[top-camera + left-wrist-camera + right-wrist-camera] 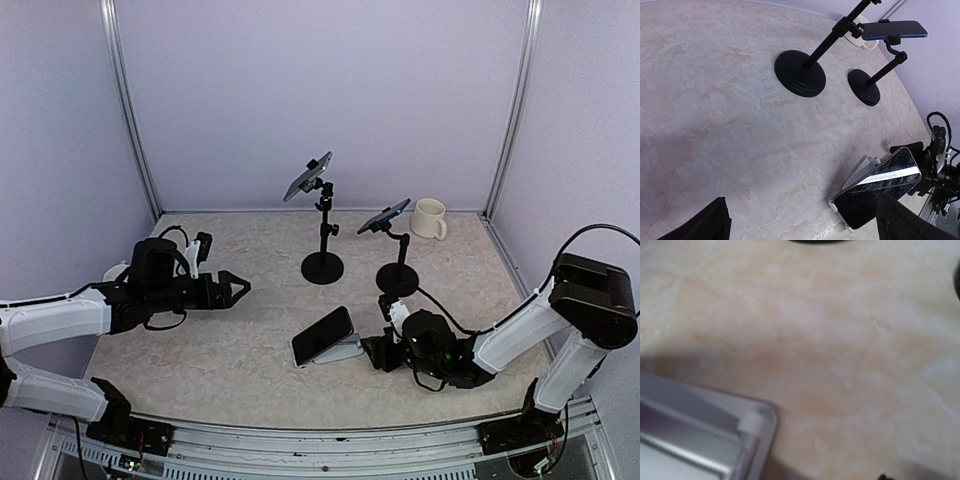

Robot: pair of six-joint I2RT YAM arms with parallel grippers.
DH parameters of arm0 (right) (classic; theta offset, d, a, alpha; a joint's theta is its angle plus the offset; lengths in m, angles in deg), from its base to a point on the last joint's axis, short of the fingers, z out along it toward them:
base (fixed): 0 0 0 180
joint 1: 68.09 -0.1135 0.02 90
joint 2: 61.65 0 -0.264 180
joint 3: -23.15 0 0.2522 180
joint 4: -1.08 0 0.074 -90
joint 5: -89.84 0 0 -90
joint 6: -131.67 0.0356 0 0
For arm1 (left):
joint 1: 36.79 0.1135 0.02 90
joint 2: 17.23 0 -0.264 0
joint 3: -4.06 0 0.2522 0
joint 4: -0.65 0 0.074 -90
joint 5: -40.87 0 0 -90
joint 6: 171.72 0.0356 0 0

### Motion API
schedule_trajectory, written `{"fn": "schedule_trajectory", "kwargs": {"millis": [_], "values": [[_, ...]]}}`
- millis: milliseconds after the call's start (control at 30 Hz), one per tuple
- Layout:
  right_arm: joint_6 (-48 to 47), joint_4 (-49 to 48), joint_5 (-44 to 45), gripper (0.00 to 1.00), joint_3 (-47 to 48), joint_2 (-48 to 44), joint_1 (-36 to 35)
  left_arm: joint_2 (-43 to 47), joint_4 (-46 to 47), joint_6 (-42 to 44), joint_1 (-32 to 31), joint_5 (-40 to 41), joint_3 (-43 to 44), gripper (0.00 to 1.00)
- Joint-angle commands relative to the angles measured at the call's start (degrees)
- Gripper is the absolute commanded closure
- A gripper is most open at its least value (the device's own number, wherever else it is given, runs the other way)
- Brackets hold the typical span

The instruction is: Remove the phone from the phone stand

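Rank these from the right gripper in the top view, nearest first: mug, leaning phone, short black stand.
1. Leaning phone, just left of the right gripper.
2. Short black stand, behind it.
3. Mug, far back by the wall.

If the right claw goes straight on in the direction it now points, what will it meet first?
Most likely the low silver stand that carries the leaning phone: the right claw points left at its back from close by. Whether it already touches is unclear.
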Motion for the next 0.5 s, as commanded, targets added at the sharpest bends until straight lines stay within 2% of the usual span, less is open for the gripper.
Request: {"fn": "schedule_trajectory", "kwargs": {"millis": [0,200,333,467], "values": [[-4.41,-6.73,-7.1,0.35,0.5,2.37,2.66,0.41,0.96,0.81,-0.79,-0.69,-1.02,0.01],[-5.33,-9.14,-14.51,0.39,1.46,4.39,6.0,2.36,0.0,1.9,-1.75,-0.73,-1.8,0.01],[-6.29,-9.66,-19.53,0.42,2.49,5.49,7.22,3.26,0.17,3.58,-4.91,-0.03,-2.3,0.01],[-5.32,-7.56,-21.7,0.38,2.01,2.69,7.34,3.34,2.48,4.89,-8.91,0.66,-3.11,0.01]]}}
